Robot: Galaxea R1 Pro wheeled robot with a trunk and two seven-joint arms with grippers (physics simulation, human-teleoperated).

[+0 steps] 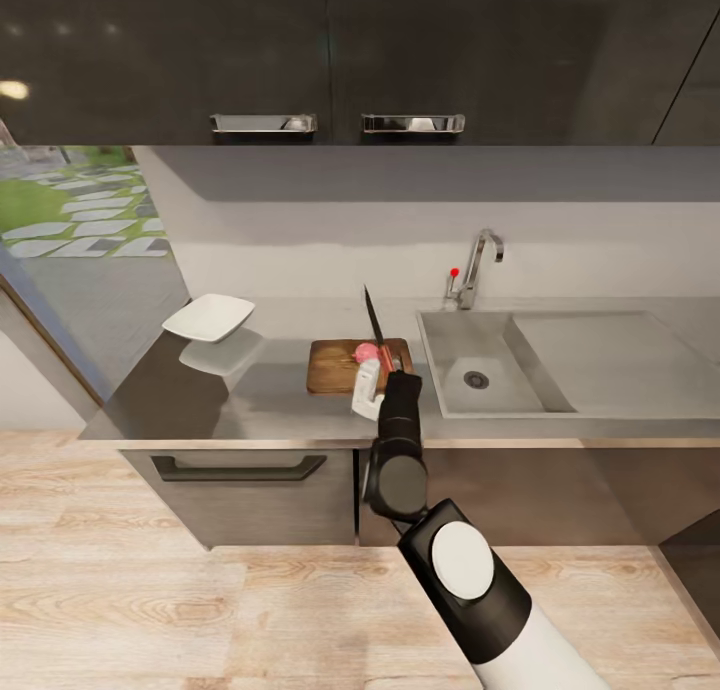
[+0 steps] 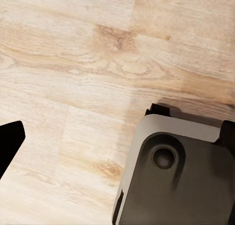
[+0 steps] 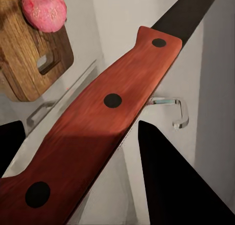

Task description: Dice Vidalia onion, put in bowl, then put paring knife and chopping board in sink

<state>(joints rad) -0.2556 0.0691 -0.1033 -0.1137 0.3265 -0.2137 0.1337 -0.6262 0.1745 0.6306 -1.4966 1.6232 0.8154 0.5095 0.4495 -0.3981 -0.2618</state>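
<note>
My right gripper (image 1: 388, 372) is shut on the paring knife's reddish-orange handle (image 3: 98, 127), with a dark finger (image 3: 181, 186) on either side of it. The dark blade (image 1: 374, 318) points up and away over the chopping board (image 1: 335, 368). The pinkish-red Vidalia onion (image 1: 366, 353) (image 3: 44, 10) rests on the board's right end, by the slot handle hole (image 3: 45, 62), just beyond the gripper. The white bowl (image 1: 210, 317) sits on the grey countertop (image 1: 270, 395) at the left. The sink (image 1: 452, 342) lies to the board's right. My left gripper (image 2: 117, 137) hangs open over the wooden floor.
A small white part of my right gripper shows over the counter. The chrome faucet (image 1: 480, 260) with its red-tipped lever stands behind the basin, and the drainboard (image 1: 610, 355) stretches right. Dark wall cabinets (image 1: 330, 50) hang overhead. My base (image 2: 176, 176) is below the left gripper.
</note>
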